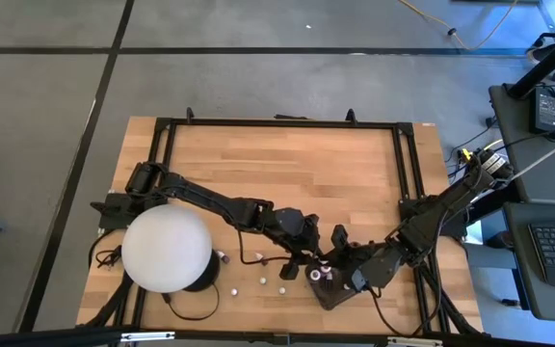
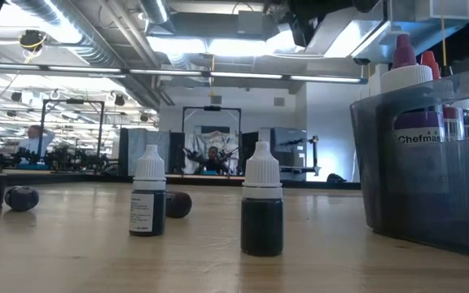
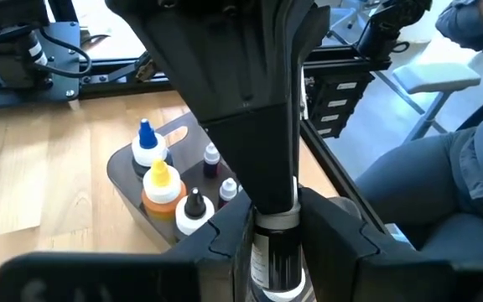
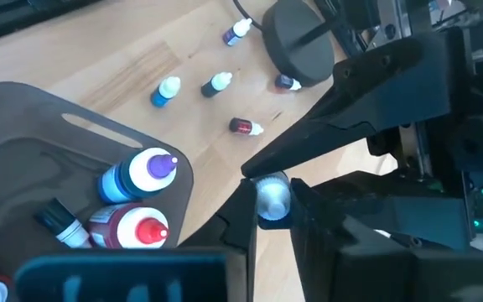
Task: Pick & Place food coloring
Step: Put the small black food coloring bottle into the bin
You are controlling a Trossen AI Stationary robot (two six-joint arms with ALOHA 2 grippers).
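Above the near right table edge, my left gripper [image 3: 275, 252] and right gripper [image 4: 271, 205] both clamp one food coloring bottle [image 3: 273, 252] beside the tray [image 4: 23, 117]. I judge it light, rigid, slick; grip mid-body, never the cap.

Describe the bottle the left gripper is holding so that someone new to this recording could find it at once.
Start at the dark grey tray near the table's front edge, where several bottles stand upright. Just beside it, the left gripper is closed on one small bottle, dark with a white label, seen close up in the left wrist view. Unlike its neighbours, it rests neither in the tray nor on the wood.
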